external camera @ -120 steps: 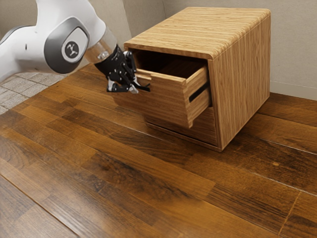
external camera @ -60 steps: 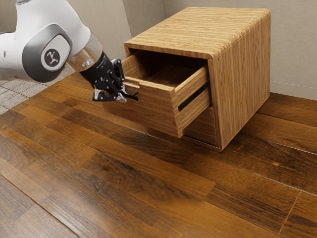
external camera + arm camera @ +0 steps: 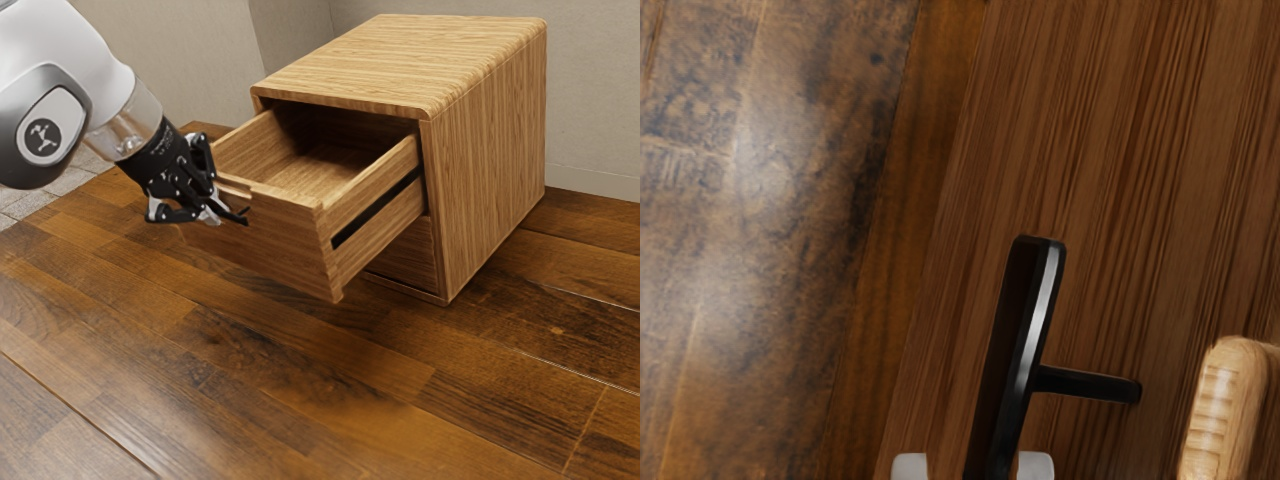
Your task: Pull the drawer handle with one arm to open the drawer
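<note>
A light wooden cabinet (image 3: 480, 160) stands on the floor with its upper drawer (image 3: 290, 240) pulled far out toward the exterior view's left; the drawer's inside is bare. My black gripper (image 3: 225, 210) is at the drawer's front panel, shut on the handle. In the wrist view the black bar handle (image 3: 1020, 350) stands off the wooden drawer front (image 3: 1120, 180) on a short post and runs down between my two pale finger pads (image 3: 908, 466), which sit close on either side of it.
Dark wooden floor (image 3: 300, 380) spreads in front of the cabinet. A second, shut drawer front (image 3: 405, 260) sits below the open one. Grey tiles (image 3: 40, 180) lie at the far left, and a beige wall (image 3: 600, 90) stands behind the cabinet.
My hand has moved toward the exterior view's left and slightly down, and the drawer has slid further out with it, showing more of its inside.
</note>
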